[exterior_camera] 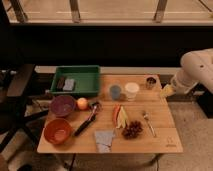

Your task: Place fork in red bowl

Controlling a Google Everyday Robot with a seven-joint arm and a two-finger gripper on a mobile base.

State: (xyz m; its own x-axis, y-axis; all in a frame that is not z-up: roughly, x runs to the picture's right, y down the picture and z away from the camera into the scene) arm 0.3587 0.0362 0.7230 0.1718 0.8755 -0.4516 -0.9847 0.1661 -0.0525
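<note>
The fork [148, 123] lay ungrasped on the counter [167, 141] beside the grape bunch [132, 129], well apart from the red bowl [58, 131], likely because the end effector [167, 91], open or closed I cannot tell, hung beyond the counter's right edge.

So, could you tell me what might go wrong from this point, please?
The gripper hangs right of the table, not yet at the fork. The fork lies flat close beside the grapes, so a grasp could slip or nudge them. The red bowl sits at the far left, next to the purple bowl: a wrong drop is possible.
</note>
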